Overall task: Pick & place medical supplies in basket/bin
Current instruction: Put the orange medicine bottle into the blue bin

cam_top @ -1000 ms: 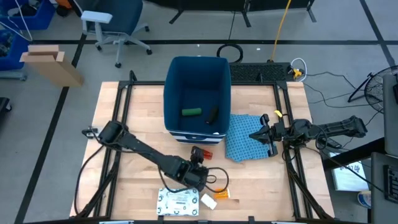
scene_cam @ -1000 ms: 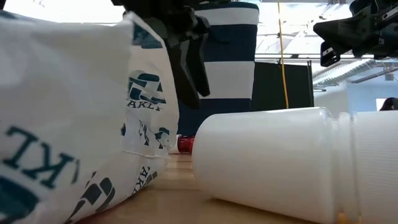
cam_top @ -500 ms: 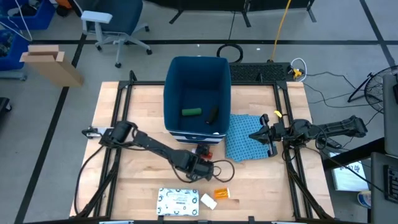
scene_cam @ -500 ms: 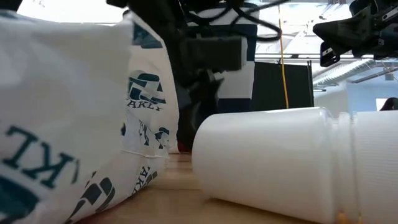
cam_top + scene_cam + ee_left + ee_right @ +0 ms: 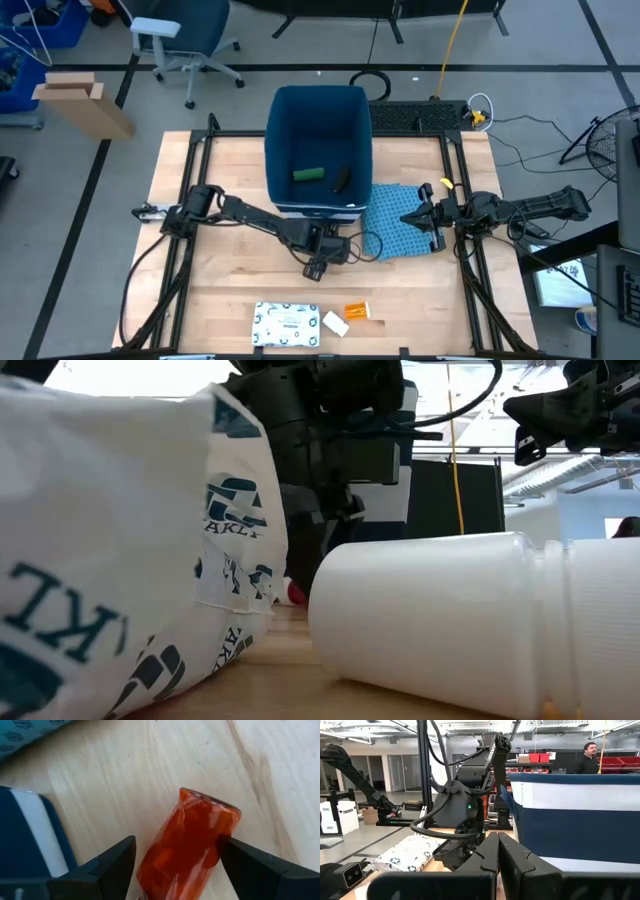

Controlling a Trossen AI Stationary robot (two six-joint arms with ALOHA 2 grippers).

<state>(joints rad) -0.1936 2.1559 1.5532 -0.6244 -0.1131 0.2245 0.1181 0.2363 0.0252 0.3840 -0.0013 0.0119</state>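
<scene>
My left gripper (image 5: 322, 250) is low over the table just in front of the dark-blue bin (image 5: 272, 150). In the left wrist view it (image 5: 177, 845) is open, with one finger on each side of the red-white tube (image 5: 190, 840) lying on the wood. I see a gap on one side, and the other finger is close against the tube. A green box (image 5: 308, 174) lies inside the bin. The white speckled packet (image 5: 287, 322), a small white piece (image 5: 335, 322) and an orange item (image 5: 357, 312) lie by the near edge. My right gripper (image 5: 425, 222) is shut above the blue cloth.
The blue patterned cloth (image 5: 392, 225) lies right of the bin, under the right arm. A dark item (image 5: 341, 180) sits beside the green box in the bin. The bin's near wall (image 5: 30, 830) stands close by the left fingers. A person (image 5: 590, 755) shows in the room beyond.
My left gripper has moved from beside the speckled packet toward the table's far edge and slightly right. It has turned and come down over the red-white tube in front of the bin. The bin and the items in it have shifted slightly toward the table's far edge. The packet, the white piece and the orange item have stayed where they were.
</scene>
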